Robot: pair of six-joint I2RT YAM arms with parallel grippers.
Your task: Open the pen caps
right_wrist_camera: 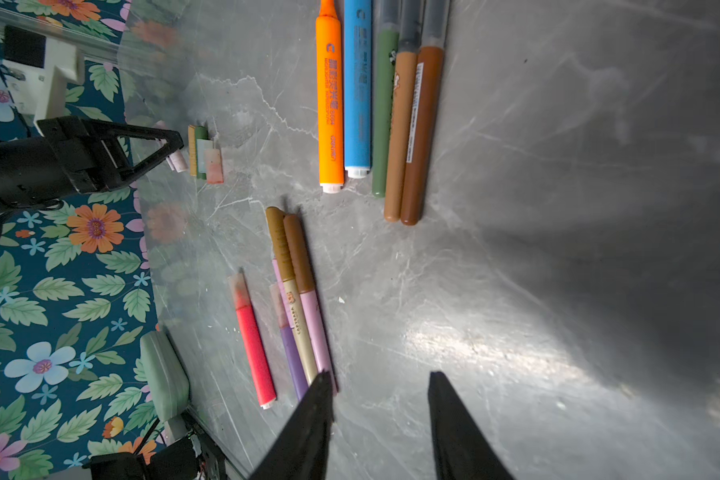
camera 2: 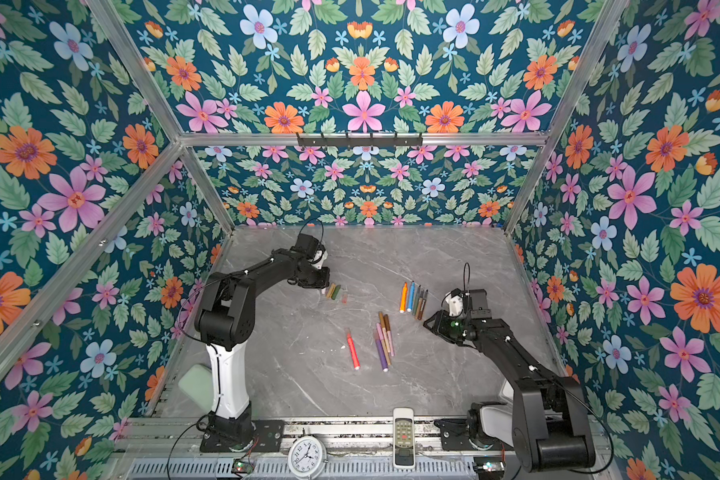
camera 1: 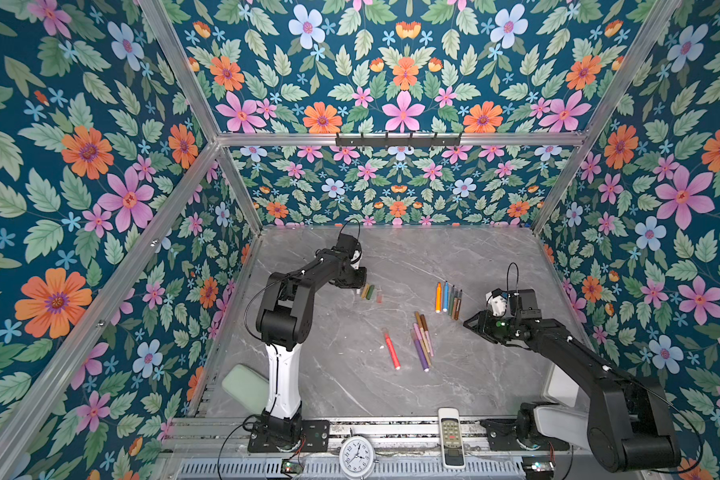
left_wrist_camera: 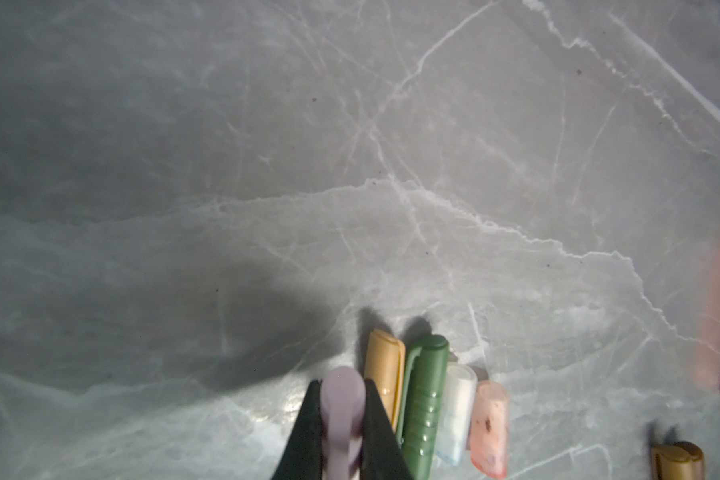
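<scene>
Up close, the left gripper pinches one lilac cap beside four loose pen caps on the marble table, while the right gripper gapes empty near five uncapped pens and four or five capped pens, overlap blurring the count.

Found on the grey marble tabletop: pen caps toward the left edge, uncapped pens rightward, capped pens centrally.
</scene>
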